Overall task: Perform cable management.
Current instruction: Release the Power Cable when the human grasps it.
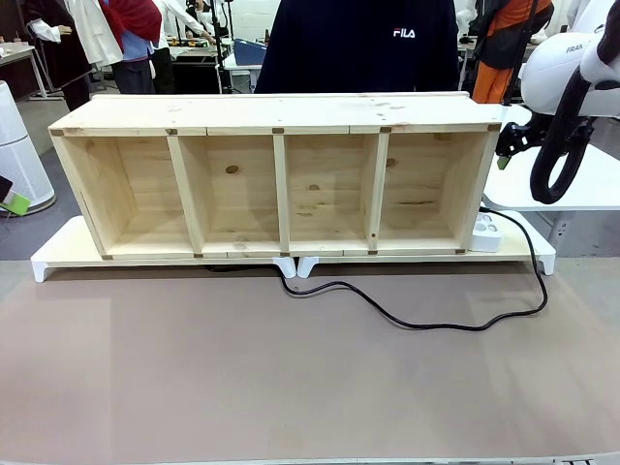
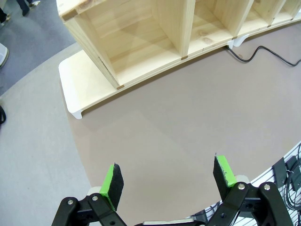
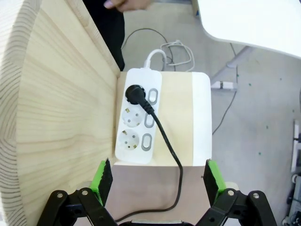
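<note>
The black cable (image 1: 417,315) snakes over the brown mat from under the wooden shelf (image 1: 276,184) to the right and loops up to the white power strip (image 1: 485,232). From above, its plug (image 3: 135,92) sits in the strip's (image 3: 138,117) top socket and the cable (image 3: 167,146) trails down between my fingers. My right gripper (image 3: 154,181) hovers open above the strip, at the shelf's right end. My left gripper (image 2: 169,181) hangs open over bare mat, well short of the cable (image 2: 263,49) seen at the upper right.
The shelf stands on white-ended wooden riser boards (image 1: 58,254) with four open compartments facing me. A person in a dark top (image 1: 358,44) stands behind it. A white side table (image 1: 581,179) lies to the right. The right arm's black hose (image 1: 562,136) hangs there.
</note>
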`<state>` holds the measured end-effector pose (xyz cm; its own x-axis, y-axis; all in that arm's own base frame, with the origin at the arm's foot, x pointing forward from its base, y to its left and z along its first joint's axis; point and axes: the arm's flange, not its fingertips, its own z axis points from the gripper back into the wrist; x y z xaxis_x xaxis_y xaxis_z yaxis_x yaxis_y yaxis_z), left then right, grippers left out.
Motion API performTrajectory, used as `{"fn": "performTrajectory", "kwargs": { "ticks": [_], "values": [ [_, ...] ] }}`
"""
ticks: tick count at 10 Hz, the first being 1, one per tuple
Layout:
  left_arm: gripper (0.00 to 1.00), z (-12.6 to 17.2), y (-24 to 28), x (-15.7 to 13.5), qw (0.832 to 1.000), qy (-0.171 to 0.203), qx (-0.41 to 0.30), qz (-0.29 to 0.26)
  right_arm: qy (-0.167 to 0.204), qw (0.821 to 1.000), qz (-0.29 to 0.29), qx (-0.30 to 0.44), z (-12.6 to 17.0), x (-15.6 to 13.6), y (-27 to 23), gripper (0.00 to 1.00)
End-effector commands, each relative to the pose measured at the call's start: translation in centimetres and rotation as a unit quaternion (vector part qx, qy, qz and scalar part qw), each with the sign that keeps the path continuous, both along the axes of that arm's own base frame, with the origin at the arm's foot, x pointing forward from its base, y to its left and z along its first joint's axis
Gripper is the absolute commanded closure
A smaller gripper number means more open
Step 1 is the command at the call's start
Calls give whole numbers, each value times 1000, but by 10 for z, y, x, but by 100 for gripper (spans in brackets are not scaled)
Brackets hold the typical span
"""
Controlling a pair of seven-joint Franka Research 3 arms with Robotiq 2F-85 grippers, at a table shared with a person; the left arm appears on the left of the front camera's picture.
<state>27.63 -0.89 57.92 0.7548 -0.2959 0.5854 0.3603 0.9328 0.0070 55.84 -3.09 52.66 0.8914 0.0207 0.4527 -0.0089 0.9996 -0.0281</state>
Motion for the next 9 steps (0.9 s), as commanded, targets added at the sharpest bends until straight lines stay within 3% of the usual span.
{"fn": "performTrajectory", "kwargs": {
  "ticks": [1, 9],
  "values": [
    [0, -1, 0, -2, 1000, 5, -4, 3, 2, 1000, -1, 0, -1, -1, -1, 0],
    [0, -1, 0, -2, 1000, 5, -4, 3, 2, 1000, -1, 0, -1, -1, -1, 0]
  ]
}}
